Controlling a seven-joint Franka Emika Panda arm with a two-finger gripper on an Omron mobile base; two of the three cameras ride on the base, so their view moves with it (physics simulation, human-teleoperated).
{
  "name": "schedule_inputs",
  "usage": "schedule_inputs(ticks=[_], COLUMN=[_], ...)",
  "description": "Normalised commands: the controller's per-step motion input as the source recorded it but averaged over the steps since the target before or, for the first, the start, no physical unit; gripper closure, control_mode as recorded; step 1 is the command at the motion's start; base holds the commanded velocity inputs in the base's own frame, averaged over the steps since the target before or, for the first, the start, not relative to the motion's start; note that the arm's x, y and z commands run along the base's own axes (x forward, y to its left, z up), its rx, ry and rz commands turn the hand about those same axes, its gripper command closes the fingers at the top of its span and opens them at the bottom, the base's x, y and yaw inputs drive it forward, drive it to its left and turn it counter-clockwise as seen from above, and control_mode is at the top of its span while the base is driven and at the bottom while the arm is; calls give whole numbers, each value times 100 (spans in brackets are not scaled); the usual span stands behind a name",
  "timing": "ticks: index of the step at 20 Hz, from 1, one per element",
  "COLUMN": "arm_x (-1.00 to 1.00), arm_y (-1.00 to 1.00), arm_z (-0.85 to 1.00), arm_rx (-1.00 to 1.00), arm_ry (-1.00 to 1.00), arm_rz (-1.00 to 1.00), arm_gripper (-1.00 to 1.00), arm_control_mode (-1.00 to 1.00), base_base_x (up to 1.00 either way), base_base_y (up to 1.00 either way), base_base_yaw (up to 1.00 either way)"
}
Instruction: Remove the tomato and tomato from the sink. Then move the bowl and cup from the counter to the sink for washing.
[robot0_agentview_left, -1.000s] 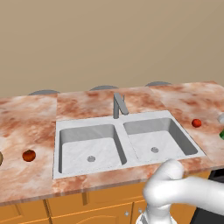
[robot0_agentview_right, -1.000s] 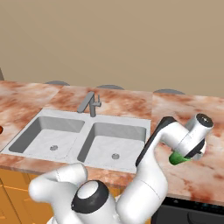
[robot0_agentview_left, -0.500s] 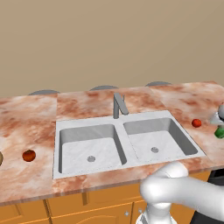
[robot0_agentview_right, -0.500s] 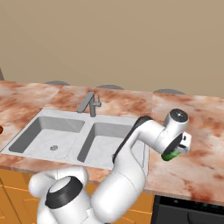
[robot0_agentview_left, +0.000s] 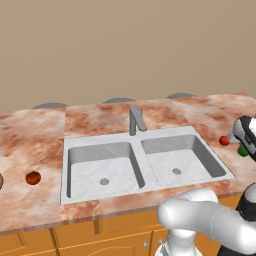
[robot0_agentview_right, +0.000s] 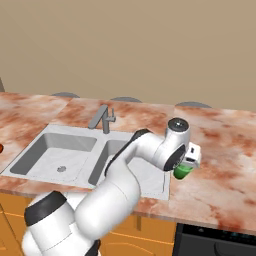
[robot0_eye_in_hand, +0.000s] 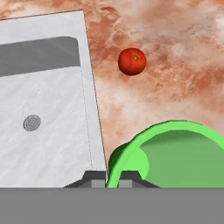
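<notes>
So our tool (robot0_eye_in_hand: 107, 175) is clamped tight on the rim of the green cup (robot0_eye_in_hand: 175, 155), one finger inside the wall and one outside as far as we can tell from the hand view, where the cup's open mouth takes up the lower right. From the right base view the cup (robot0_agentview_right: 183, 169) hangs under the wrist, above the bench (robot0_agentview_right: 225, 160) just past the right edge of the sink (robot0_agentview_right: 50, 150), and it looks lifted off the stone rather than resting on it, though we can't be totally sure. In the left base view we only catch a bit of green (robot0_agentview_left: 243, 150) tucked behind the hand at the far right. Right beside it on the stone sits the brighter red tomato (robot0_agentview_left: 224, 141), close to the sink's right rim; the hand view shows that same tomato (robot0_eye_in_hand: 132, 61) lying apart from the cup. Moving outward, both sink basins look bare apart from their drains, with the grey faucet (robot0_agentview_left: 135, 119) standing behind the divider. Way over on the left stretch of bench we've got the darker tomato (robot0_agentview_left: 33, 177), well apart from the sink, and at the very left edge a sliver of the brown bowl (robot0_agentview_left: 1, 181).
</notes>
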Motion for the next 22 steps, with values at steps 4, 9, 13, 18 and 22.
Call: schedule_inputs(ticks=[4,9,13,18,22], arm_x=[0,1,2,8,9], arm_y=[34,31,37,44,35], arm_z=[19,13,5,1,0], arm_rx=[-3,-1,-1,0,0], arm_ry=[0,0,0,0,0], arm_rz=[5,4,5,7,10], arm_gripper=[100,100,100,100,100], arm_control_mode=[-100,-100,-100,-100,-100], base_base_x=[0,0,0,0,0], base_base_y=[0,0,0,0,0], base_base_yaw=[0,0,0,0,0])
